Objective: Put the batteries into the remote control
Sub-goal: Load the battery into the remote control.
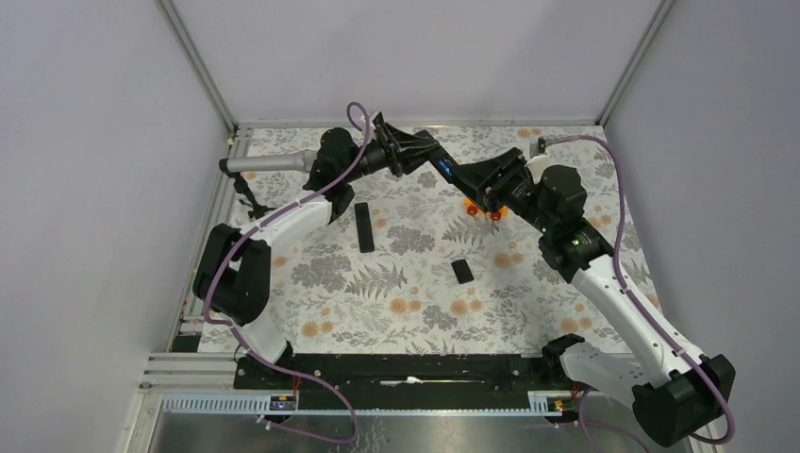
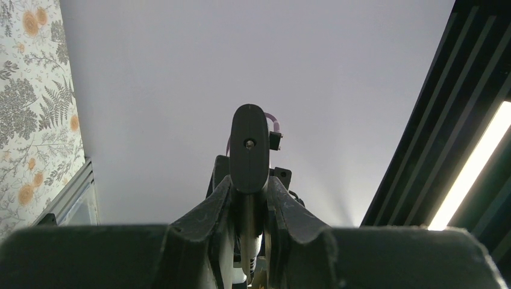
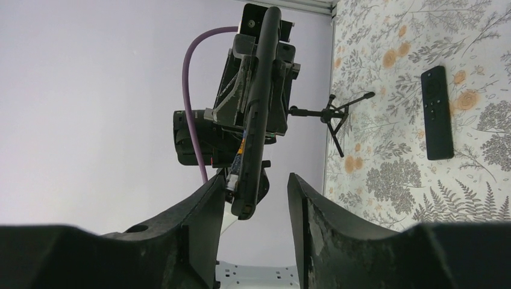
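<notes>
The remote control (image 3: 258, 108) is up in the air over the far part of the table (image 1: 377, 293). My left gripper (image 2: 249, 180) is clamped tight on it, and that wrist camera sees it end-on. My right gripper (image 3: 256, 179) is wide apart, a finger on each side of the remote's lower end without closing on it. A thin blue-and-yellow battery (image 3: 240, 158) seems to sit in the bay near that end. The small black cover (image 1: 462, 271) lies alone on the floral cloth. A second remote (image 1: 364, 226) lies button-side up nearer my left arm, and an orange toy block (image 1: 483, 209) peeks out beneath my right wrist.
</notes>
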Robot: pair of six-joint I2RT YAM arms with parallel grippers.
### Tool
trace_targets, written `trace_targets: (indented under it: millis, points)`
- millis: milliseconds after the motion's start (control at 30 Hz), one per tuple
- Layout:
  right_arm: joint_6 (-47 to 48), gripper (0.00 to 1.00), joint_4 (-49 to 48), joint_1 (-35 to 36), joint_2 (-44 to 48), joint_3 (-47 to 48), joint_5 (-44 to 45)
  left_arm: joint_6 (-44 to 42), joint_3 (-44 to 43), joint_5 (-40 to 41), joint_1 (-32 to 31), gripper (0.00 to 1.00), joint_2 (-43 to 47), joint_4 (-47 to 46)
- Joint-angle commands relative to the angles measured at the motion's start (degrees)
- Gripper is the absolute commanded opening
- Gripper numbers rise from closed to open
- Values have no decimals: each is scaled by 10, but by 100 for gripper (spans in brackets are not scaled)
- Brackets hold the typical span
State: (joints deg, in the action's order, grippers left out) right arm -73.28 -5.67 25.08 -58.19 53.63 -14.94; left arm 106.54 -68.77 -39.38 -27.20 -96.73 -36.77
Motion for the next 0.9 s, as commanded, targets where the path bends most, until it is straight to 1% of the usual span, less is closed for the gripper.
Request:
trace_targets:
  millis: [0, 133, 267, 333, 433, 467, 500, 567, 600, 633, 700, 767, 833, 867]
  points:
    - [-14, 48, -11, -2, -14, 8, -22, 3, -12, -1, 1, 0, 46, -39]
    - [-21, 42, -11, -2, -22, 7, -27, 4, -14, -3, 1, 0, 50, -45]
    - [-25, 28, -11, -3, -25, 6, -29, 0, -15, -5, 1, 0, 55, -45]
    - [-26, 25, -11, -3, -26, 5, -30, -3, -14, -7, 2, 0, 56, -44]
    - [-26, 23, -11, -4, -24, 2, -29, -4, -10, -7, 2, 0, 56, -46]
    - [-25, 26, -11, -5, -23, 2, -30, -6, -9, -7, 2, 0, 57, -44]
    - [-22, 34, -12, -6, -23, 2, -33, -9, -8, -7, 3, 0, 57, -44]
    - [-14, 63, -15, -8, -17, 0, -35, -22, -8, -8, 6, 0, 58, -38]
    - [-7, 74, -21, -9, -12, -3, -34, -33, -8, -9, 8, 0, 60, -31]
    - [3, 81, -27, -9, -6, -4, -32, -45, -8, -10, 11, 0, 62, -29]
    - [27, 88, -36, -12, 5, -6, -31, -88, -17, -21, 17, 0, 66, -11]
    - [49, 90, -38, -18, 14, -5, -39, -153, -28, -32, 24, 0, 74, 16]
    - [71, 91, -33, -26, 20, -5, -49, -236, -43, -41, 29, 0, 86, 89]
    - [84, 91, -17, -33, 24, -5, -52, -277, -48, -46, 31, 0, 94, 108]
